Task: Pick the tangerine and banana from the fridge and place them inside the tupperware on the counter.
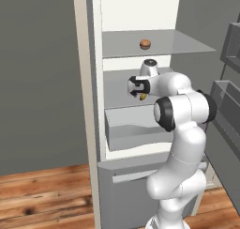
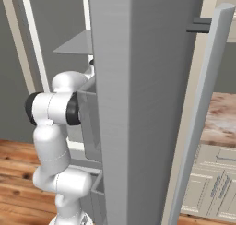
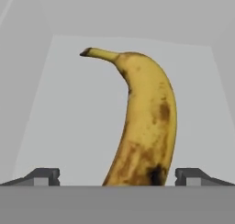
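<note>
While the arm is reaching into the open fridge (image 1: 96,82) at the level of its middle shelf, the gripper (image 3: 117,178) is standing with its jaws spread wide, one dark fingertip (image 3: 43,176) at each side of the banana (image 3: 144,126) and neither pressing on it. In the hand view the banana is lying between the tips on the flat grey shelf, its stem curving to the left, its yellow skin mottled with brown patches and dark at the near end. From the left base view a small sliver of yellow is showing just below the dark wrist, on the middle shelf. The tangerine (image 1: 145,44) is sitting by itself on the shelf above, well apart from the gripper. In the right base view the fridge's grey side is blocking most of the scene, with the arm bending in behind it; to the right, the counter (image 2: 220,120) is showing its pinkish marbled top over cream cabinets. No writing, brand or label is showing anywhere on the fridge, the fruit or the cabinets.
</note>
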You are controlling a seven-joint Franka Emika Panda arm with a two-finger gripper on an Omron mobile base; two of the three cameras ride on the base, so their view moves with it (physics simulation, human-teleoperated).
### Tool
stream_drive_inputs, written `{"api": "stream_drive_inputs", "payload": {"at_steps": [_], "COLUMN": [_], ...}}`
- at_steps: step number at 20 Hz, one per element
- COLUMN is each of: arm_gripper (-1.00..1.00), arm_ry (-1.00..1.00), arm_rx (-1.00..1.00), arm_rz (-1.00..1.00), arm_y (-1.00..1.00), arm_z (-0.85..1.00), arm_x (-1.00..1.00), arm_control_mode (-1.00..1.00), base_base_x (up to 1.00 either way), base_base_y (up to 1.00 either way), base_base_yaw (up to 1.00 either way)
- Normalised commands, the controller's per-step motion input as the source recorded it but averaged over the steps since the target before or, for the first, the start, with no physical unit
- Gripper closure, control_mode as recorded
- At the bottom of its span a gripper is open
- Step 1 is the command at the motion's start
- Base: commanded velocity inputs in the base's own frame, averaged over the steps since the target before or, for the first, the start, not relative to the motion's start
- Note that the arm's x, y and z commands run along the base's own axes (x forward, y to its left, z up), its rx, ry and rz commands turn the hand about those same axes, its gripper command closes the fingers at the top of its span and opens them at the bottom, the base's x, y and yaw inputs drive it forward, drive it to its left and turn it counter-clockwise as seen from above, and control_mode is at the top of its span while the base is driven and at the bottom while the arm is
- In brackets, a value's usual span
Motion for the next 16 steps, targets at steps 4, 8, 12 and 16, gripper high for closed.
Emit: {"api": "stream_drive_inputs", "payload": {"at_steps": [4,8,12,16], "arm_gripper": [-1.0,-1.0,1.0,1.0], "arm_ry": [0.0,0.0,0.0,0.0], "arm_rx": [0.03,0.03,0.01,0.0], "arm_rz": [0.0,0.0,0.0,0.0], "arm_y": [-0.04,-0.02,0.0,0.0], "arm_z": [-0.21,-0.23,-0.28,-0.3], "arm_x": [0.04,0.05,0.03,0.0], "arm_control_mode": [-1.0,-1.0,-1.0,-1.0], "base_base_x": [0.0,0.0,0.0,0.0], "base_base_y": [0.0,0.0,0.0,0.0], "base_base_yaw": [0.0,0.0,0.0,0.0]}}
